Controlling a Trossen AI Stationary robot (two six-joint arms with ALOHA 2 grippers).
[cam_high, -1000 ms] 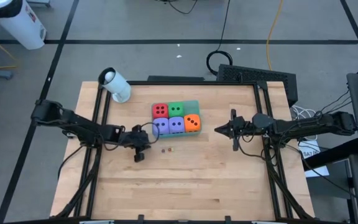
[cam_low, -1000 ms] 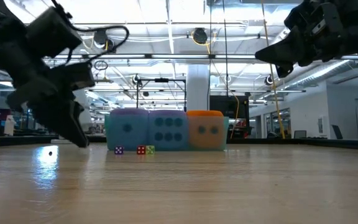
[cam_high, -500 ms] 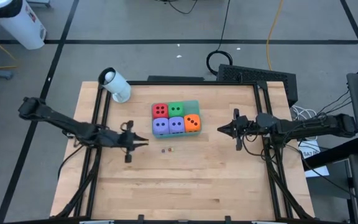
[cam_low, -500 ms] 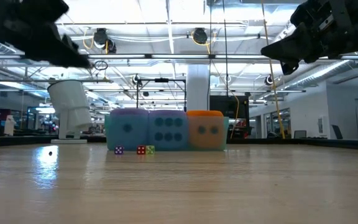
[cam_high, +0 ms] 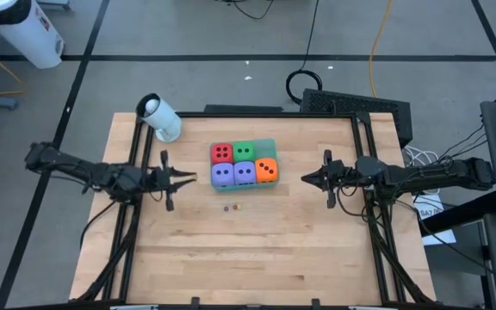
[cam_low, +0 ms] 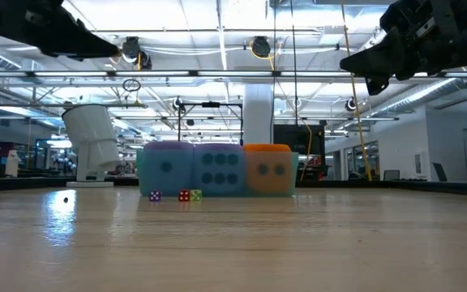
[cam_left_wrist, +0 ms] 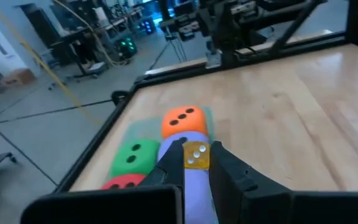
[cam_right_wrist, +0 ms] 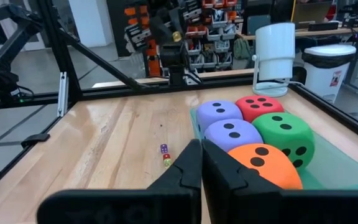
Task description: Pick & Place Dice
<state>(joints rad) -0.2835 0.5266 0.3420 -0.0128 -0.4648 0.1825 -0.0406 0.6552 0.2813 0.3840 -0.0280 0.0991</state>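
Note:
Five soft dice stand in a high-walled teal tray (cam_high: pixel 271 144): red (cam_high: pixel 221 152), green (cam_high: pixel 244 151), two purple-blue (cam_high: pixel 223 175) (cam_high: pixel 244 174) and orange (cam_high: pixel 266 170). Three tiny dice (cam_high: pixel 231 207) lie on the wood just in front of the tray. My left gripper (cam_high: pixel 189 177) hovers left of the tray, raised and nearly level, shut on a tiny yellow die (cam_left_wrist: pixel 196 154). My right gripper (cam_high: pixel 304 180) hangs right of the tray, shut with nothing in it (cam_right_wrist: pixel 201 163). My left gripper pinches the tiny yellow die (cam_left_wrist: pixel 196 155) by two opposite faces, between the free ends of its two fingers (cam_left_wrist: pixel 173 163). The fingers lie almost level and point toward the table's right. The die is lifted clear, high above the wood.
A white cylindrical device (cam_high: pixel 159 117) stands at the table's far left corner. Black frame rails (cam_high: pixel 136 224) run along both sides of the wooden top. Bare wood stretches from the tray to the table's near edge (cam_high: pixel 248 258).
My left gripper has risen from near the tabletop, drawn back toward the table's left and far side, and tipped from pointing down to almost level, rolling as it went. It stays shut on the tiny yellow die. The tray's dice and the three tiny dice have not moved.

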